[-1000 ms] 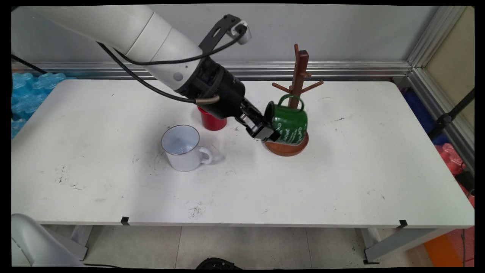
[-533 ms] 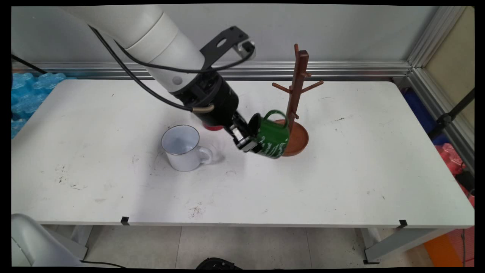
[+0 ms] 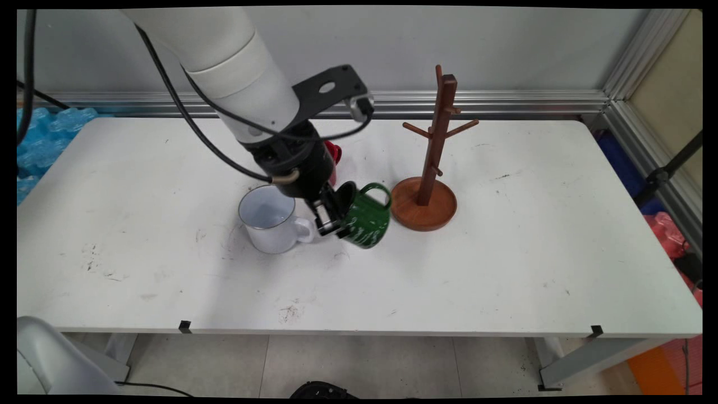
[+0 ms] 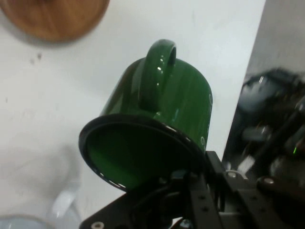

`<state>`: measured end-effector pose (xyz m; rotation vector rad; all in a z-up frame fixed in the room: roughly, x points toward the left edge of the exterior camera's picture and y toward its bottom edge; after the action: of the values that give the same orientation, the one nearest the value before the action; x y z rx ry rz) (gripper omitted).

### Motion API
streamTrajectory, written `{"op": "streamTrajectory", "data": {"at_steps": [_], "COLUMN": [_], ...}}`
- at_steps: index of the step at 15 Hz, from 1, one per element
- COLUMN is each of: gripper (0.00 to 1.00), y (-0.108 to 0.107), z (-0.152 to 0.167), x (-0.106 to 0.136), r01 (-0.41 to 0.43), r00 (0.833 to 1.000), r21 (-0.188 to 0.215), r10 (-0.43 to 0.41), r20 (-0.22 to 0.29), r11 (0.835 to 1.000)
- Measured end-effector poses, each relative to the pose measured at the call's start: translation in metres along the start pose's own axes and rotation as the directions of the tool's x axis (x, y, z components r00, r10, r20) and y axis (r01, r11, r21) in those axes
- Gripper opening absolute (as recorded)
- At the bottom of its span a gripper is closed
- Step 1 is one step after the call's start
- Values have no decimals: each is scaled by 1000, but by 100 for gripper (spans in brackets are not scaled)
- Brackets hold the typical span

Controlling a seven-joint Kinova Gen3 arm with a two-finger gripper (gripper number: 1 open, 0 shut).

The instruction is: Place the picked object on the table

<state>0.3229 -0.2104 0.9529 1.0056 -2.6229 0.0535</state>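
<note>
Between the white mug at 9 o'clock and the wooden mug tree at 3 o'clock: green enamel mug, tilted, clamped by its rim in the gripper. Probably light, stiff, slick, chip-prone; held best at rim or handle. Glossy green, dark rim, white lettering.

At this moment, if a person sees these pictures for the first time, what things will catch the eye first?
First, the green mug, tilted on its side and clamped at its rim by the black gripper near the table's middle. Just left of it stands a white mug, upright; to the right is the wooden mug tree, its pegs bare. A red cup peeks out behind the arm.
</note>
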Motion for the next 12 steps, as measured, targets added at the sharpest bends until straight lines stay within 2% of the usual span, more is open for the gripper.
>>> {"op": "streamTrajectory", "data": {"at_steps": [6, 12], "gripper": [0, 0], "y": [12, 22], "z": [13, 35], "x": [-3, -8], "r01": [-57, -111], "r00": [985, 957], "r21": [62, 87], "r10": [46, 83], "r20": [164, 277], "r11": [996, 990]}}
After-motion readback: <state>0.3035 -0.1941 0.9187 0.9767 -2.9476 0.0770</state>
